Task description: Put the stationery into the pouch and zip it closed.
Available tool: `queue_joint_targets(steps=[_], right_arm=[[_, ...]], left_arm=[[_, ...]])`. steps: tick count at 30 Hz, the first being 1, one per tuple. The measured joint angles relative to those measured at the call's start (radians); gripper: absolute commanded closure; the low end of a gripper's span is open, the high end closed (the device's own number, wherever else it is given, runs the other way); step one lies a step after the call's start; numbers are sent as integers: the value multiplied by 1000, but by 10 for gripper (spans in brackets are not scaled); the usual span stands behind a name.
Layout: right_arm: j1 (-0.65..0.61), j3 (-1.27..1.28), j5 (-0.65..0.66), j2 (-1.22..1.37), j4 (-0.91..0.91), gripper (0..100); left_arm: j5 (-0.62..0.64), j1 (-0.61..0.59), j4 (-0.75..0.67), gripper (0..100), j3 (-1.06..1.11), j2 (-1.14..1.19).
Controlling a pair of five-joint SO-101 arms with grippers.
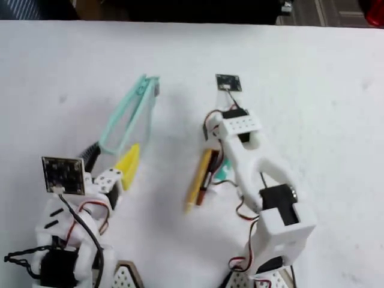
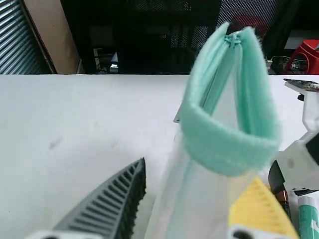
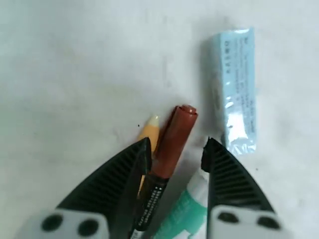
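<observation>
The high view looks steeply down over the table (image 1: pixel 324 72), whose far edge runs along the top of the frame. The left wrist view sits low and very close behind the pouch (image 2: pixel 227 134), facing level across the tabletop toward the dark room (image 2: pixel 149 40) beyond. The right wrist view faces straight down, close over the brown pen (image 3: pixel 172 142). Pouch and pen both lie mid-frame in the high view

white arm shells (image 1: pixel 246 153) | black servos (image 1: pixel 277 198) | red-black cables (image 1: pixel 77 217) | left tool (image 2: pixel 199 172) grey/yellow | right tool (image 3: pixel 178 144) black ribbed
</observation>
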Motion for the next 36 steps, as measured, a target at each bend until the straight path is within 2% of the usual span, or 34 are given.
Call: queue_joint_targets(steps=[8, 21, 27, 29, 31, 36], right_arm=[[2, 2, 2, 2, -51, 898], [6, -14, 2, 37, -58, 897], [6, -169, 2, 143, 69, 903], [6, -209, 2, 169, 104, 937], [8, -222, 2, 178, 112, 983], [8, -226, 2, 186, 112, 982]], left_arm=[[0, 0, 0, 728, 0, 0], [0, 0, 0, 728, 0, 0], [0, 0, 0, 728, 0, 0], [0, 0, 0, 728, 0, 0], [0, 0, 0, 728, 0, 0], [0, 0, 0, 729, 0, 0]])
